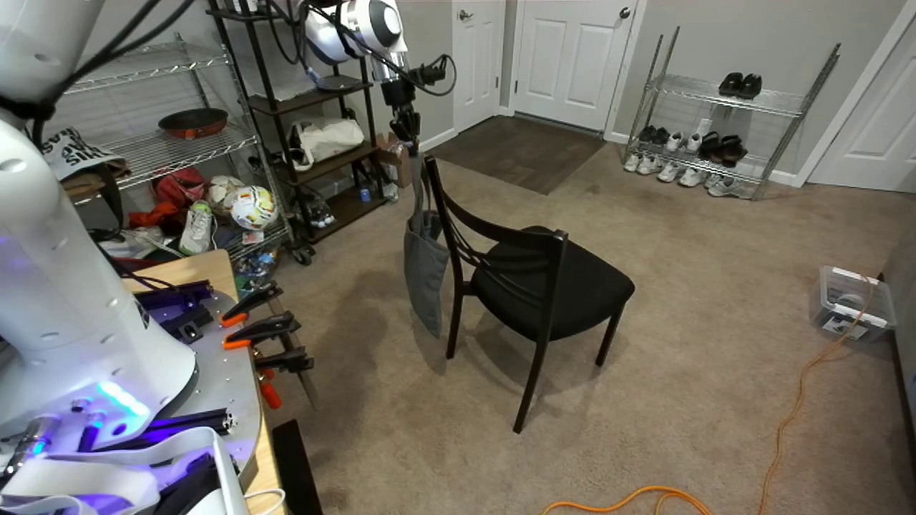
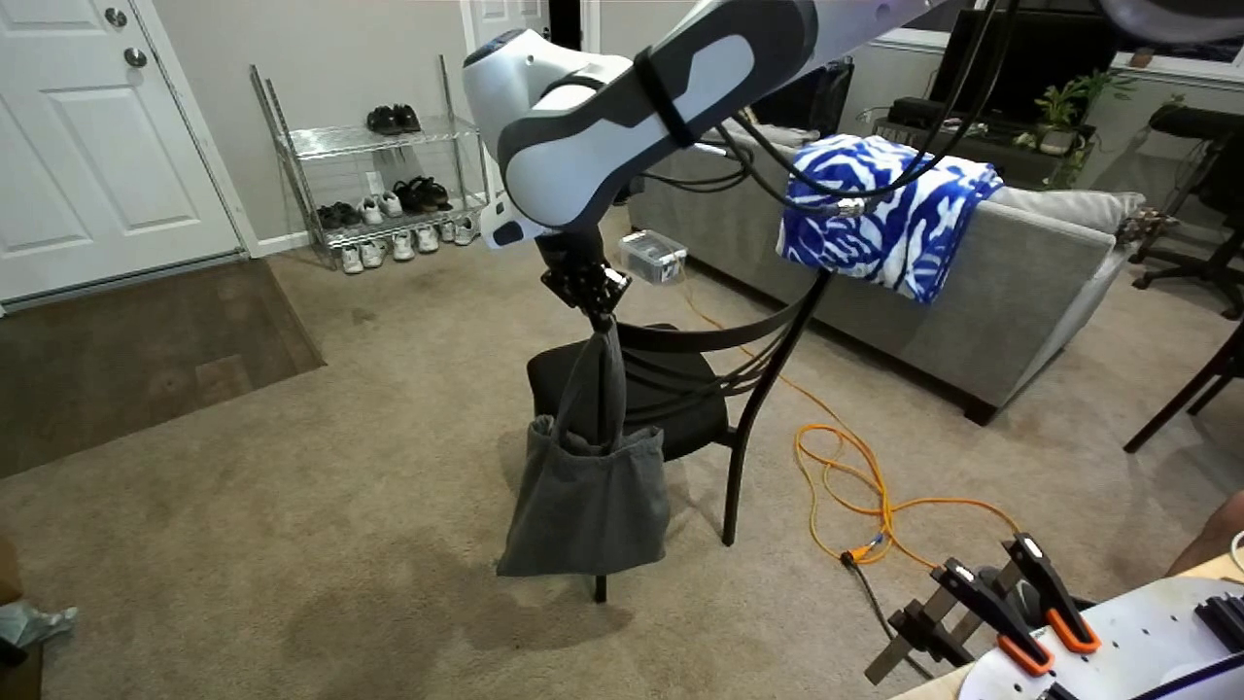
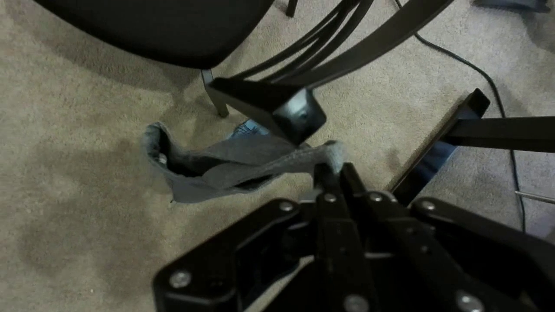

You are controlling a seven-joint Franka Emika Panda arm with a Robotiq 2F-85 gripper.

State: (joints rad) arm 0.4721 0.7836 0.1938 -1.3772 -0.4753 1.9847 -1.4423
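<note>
A grey cloth tote bag (image 1: pixel 426 272) hangs in the air by its straps in both exterior views. My gripper (image 2: pixel 601 319) points down above it, shut on the top of the strap (image 2: pixel 610 384). From the wrist, the strap's end pokes out between the fingertips of the gripper (image 3: pixel 336 170), and the bag (image 3: pixel 195 190) gapes partly open below. Right beside the strap stands a black chair (image 1: pixel 554 286); its backrest post (image 3: pixel 299 115) hides part of the strap in the wrist view. Whether the strap touches the post, I cannot tell.
Wire and dark shelves (image 1: pixel 343 154) with household items stand behind the bag. Clamps (image 1: pixel 261 329) jut from the robot's table edge. An orange cord (image 2: pixel 875 486) lies on the carpet, near a grey sofa (image 2: pixel 972 321). Against the far wall is a shoe rack (image 1: pixel 730 100).
</note>
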